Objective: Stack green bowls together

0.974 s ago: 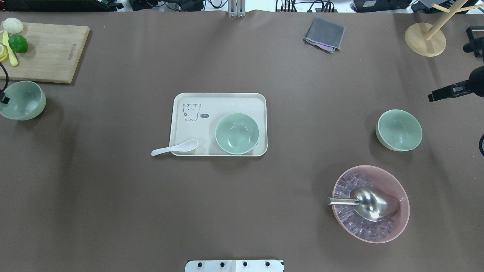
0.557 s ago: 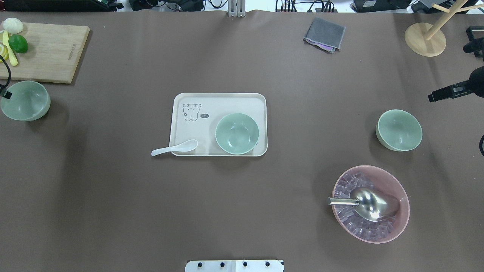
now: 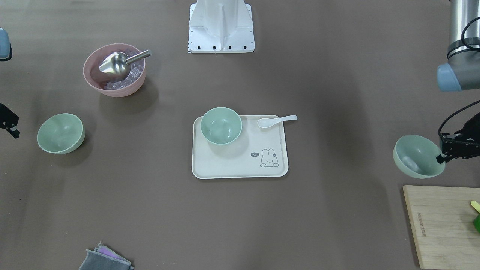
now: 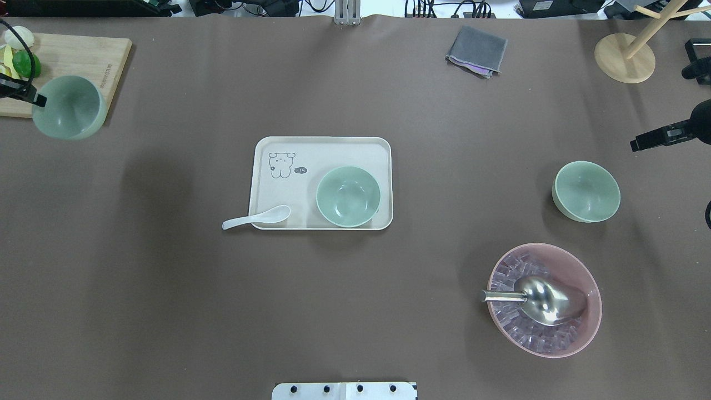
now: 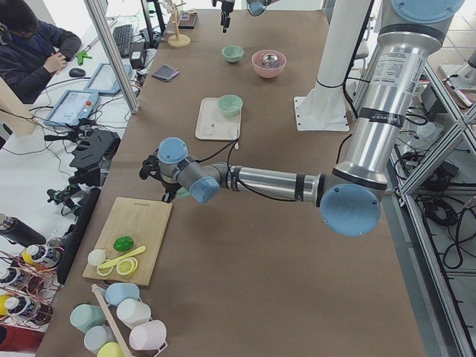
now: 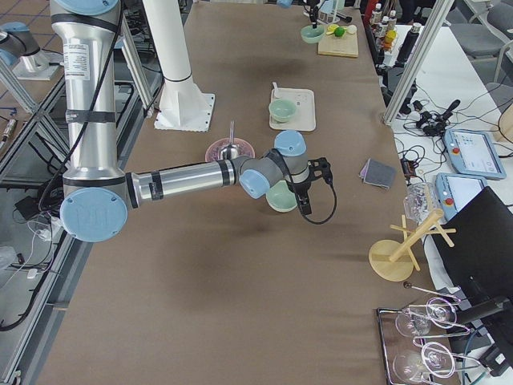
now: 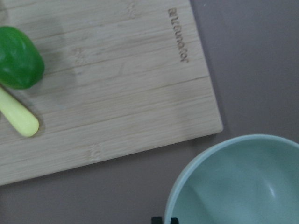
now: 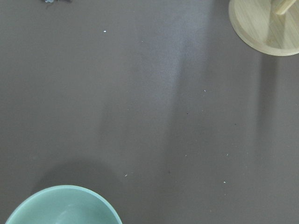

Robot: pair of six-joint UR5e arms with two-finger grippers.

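The left gripper (image 4: 38,100) holds the first bowl (image 4: 69,107) aloft.
It pinches the rim; the first bowl hangs tilted at the corner of the board (image 4: 78,55), clear of the table (image 4: 166,305). The second bowl (image 4: 348,196) sits upright in the tray (image 4: 278,145), beside a white spoon (image 4: 258,217) resting on the tray's edge. The third bowl (image 4: 586,191) stands on the table well to the right, near the right gripper (image 4: 636,145); whether that one is open or closed cannot be told.
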